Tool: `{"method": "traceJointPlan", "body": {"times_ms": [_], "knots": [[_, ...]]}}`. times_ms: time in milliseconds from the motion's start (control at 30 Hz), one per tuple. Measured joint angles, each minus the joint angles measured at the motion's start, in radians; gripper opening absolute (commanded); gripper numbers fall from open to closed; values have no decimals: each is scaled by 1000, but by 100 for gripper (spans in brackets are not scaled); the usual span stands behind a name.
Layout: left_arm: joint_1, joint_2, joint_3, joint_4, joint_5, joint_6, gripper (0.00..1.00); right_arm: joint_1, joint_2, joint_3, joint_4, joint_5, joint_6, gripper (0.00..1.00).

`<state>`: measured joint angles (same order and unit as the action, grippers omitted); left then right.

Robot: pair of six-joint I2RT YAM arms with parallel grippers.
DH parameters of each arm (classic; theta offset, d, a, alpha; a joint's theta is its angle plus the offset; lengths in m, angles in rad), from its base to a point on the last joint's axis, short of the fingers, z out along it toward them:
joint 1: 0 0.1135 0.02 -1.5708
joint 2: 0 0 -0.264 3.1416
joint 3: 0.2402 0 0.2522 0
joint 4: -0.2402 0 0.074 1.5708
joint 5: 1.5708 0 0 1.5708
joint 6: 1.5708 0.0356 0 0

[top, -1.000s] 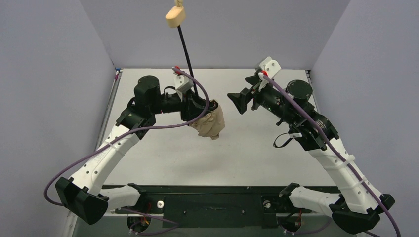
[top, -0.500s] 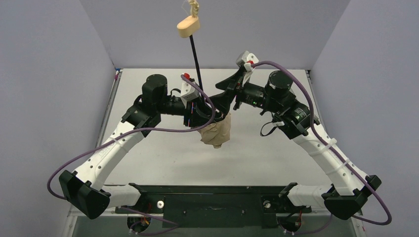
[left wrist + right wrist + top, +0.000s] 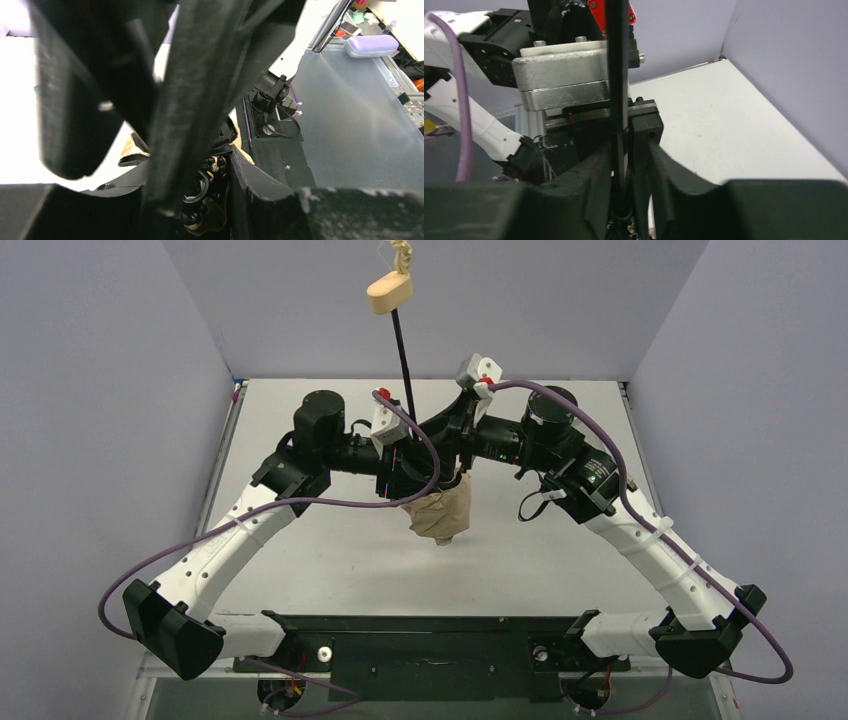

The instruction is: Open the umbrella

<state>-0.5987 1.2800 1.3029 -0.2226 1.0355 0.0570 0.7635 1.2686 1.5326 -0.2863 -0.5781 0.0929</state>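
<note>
The umbrella (image 3: pixel 441 512) hangs folded above the table (image 3: pixel 300 560), knob up, the left gripper (image 3: pixel 405 468) clamped at its fabric top with its wrist view blocked by blurred black, while only the right wrist view shows the right gripper (image 3: pixel 626 165) pinching the shaft (image 3: pixel 617 75).

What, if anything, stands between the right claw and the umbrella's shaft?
Nothing visible. The right claw sits around the umbrella's black shaft, fingers against both its sides, close to the left claw that holds the umbrella up.
</note>
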Motion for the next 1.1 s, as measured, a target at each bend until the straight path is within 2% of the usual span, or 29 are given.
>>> {"method": "traceJointPlan", "body": {"times_ms": [33, 100, 167, 200, 233, 267, 300, 333, 400, 567, 733, 900, 1100], "knots": [[-2, 0, 0, 0, 2, 0, 0, 3, 5, 3, 0, 5, -6, 1], [-2, 3, 1, -1, -3, -1, 0, 5, 7, 4, -2, 6, -8, 0], [-1, 5, 2, 1, -5, 3, 10, 10, 7, 5, -6, 17, -14, 0], [-1, 5, 2, 1, -7, 3, 24, 10, 7, 5, -7, 20, -15, 0], [-1, 5, 2, 1, -11, 1, 33, 10, 7, 5, -7, 25, -18, 0], [2, 5, 2, 3, -18, -8, 54, 10, 7, 5, -7, 31, -19, 0], [7, 5, 1, 11, -28, -24, 64, 10, 7, 5, -5, 40, -19, 0], [13, 5, -3, 32, -34, -42, 84, 8, 7, 5, -3, 53, -18, 0], [40, 2, -15, 84, -53, -94, 99, -3, 7, 5, -6, 85, -21, 0], [202, -39, -77, 214, -181, -246, 97, -65, -3, -21, 18, 229, -35, 0], [332, -96, -127, 270, -354, -327, 97, -104, -30, -94, 82, 418, -94, 0], [373, -138, -147, 270, -506, -343, 97, -108, -28, -136, 163, 609, -171, 0], [378, -142, -154, 263, -565, -343, 97, -40, -14, -136, 214, 647, -183, 0]]}}
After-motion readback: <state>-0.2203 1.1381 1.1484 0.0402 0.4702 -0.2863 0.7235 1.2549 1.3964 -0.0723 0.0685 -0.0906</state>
